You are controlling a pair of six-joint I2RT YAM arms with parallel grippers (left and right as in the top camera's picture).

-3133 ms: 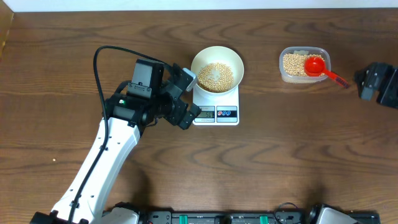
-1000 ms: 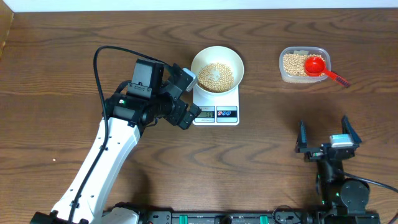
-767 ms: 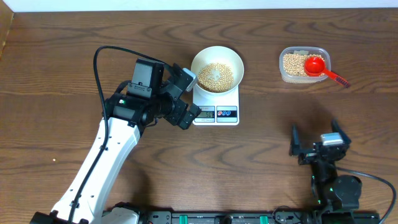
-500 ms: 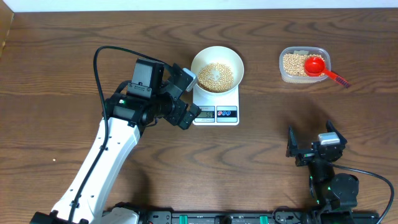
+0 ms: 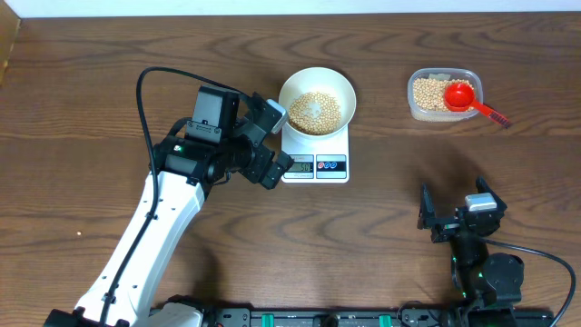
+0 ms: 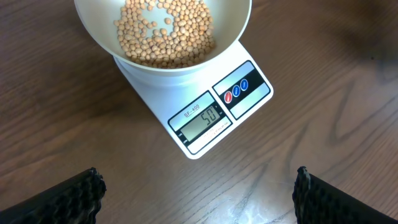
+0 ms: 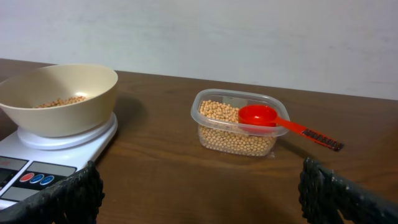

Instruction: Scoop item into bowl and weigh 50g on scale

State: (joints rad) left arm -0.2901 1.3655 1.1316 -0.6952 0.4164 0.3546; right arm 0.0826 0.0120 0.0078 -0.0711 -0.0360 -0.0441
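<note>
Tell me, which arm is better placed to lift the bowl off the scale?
Left, probably. The left gripper is open right beside the bowl on the scale; the right gripper is open too, but much farther from it.

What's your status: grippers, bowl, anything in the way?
Left gripper, right gripper open, empty. Beans in bowl on scale, reading 50. Scoop in tub. Nothing blocking.

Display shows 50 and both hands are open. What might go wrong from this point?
The open left hand hangs close beside the scale; pulling away carelessly, it may nudge the scale or bowl, shifting the reading or spilling beans. The handle of the red scoop overhangs the tub rim; a passing arm might knock it out.
</note>
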